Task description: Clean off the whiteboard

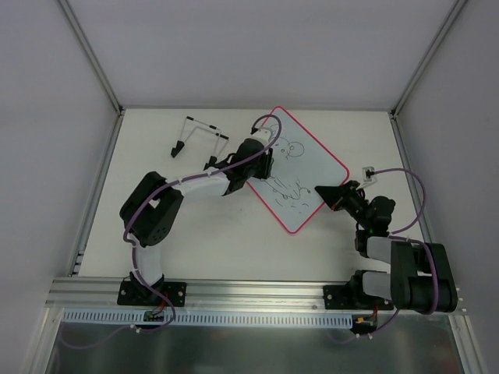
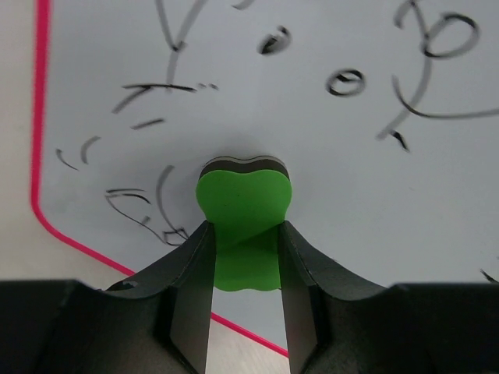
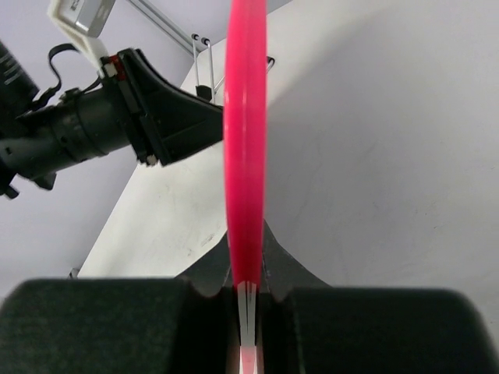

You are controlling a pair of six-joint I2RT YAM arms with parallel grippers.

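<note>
Whiteboard (image 1: 304, 167) is held up above the table (image 1: 195, 226) by the right gripper, right of centre, turned diagonally so one corner points to the far side. It lies between the two arms.

Left gripper (image 2: 245, 227): jaws clamped on a green eraser (image 2: 243, 204), one finger on each flank. The eraser's layered dark-and-pale end appears to meet the white surface near the board's left corner, among black pen strokes. The pink-red rim curves past just left of and behind the fingers.

Right gripper (image 3: 245, 290): jaws pinched on the board's right edge. The rim (image 3: 245, 148) runs edge-on straight out from between the fingers, with a thin pale sliver of board visible in the pinch itself.

Hard to read:
- Overhead, the left gripper (image 1: 263, 160) covers the eraser and part of the drawing, so contact cannot be checked from there.
- Overhead, the right gripper (image 1: 334, 195) is a dark mass at the board's right side; its finger spacing is unreadable in that view.
- Left wrist view cuts the board off at the top and right; the farther pen strokes are smeared or out of focus, which one I cannot tell.
- Right wrist view: fingertips blurred, board face not visible.

Wire stand (image 1: 196, 139) stands left of the board, apart from it.
</note>
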